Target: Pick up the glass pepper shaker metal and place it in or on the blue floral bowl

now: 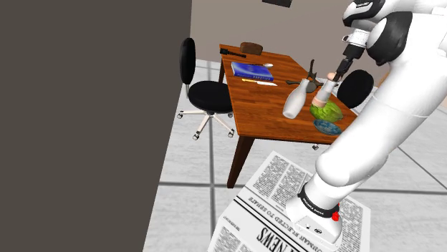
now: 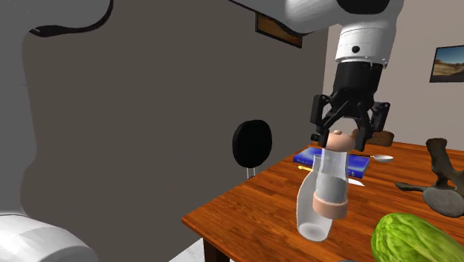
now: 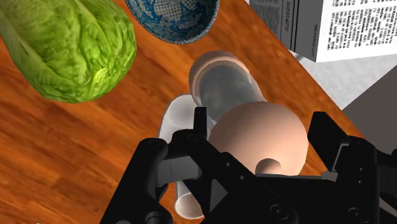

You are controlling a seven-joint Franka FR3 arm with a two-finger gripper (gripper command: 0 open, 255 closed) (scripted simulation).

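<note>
One gripper (image 3: 261, 127) sits nearest in the wrist view, its two black fingers (image 3: 200, 124) clenched on the rounded pinkish cap of the single pepper shaker (image 3: 229, 89). The shaker's clear body slants away from the hand. In the second exterior view it hangs tilted under the jaws, a pinkish band around its foot, and looks clear of the tabletop.

Just past the shaker lies one white vase (image 2: 308, 216), partly hidden behind it. Beyond that are one green cabbage (image 3: 63, 51) and one blue floral bowl (image 3: 172, 22), close together on the brown wooden table (image 1: 258, 107). The bowl holds nothing that can be seen.

The shoulder view shows the bowl at the near table edge, the cabbage just behind it and the held shaker over the cabbage. It adds one blue book (image 1: 252, 70) farther along the table, two black office chairs (image 1: 197, 89) (image 1: 354, 87), and the newsprint-covered stand (image 1: 272, 207).

The second exterior view alone offers a dark curved object (image 2: 439, 179) and a framed picture (image 2: 448, 63) on the far wall.
</note>
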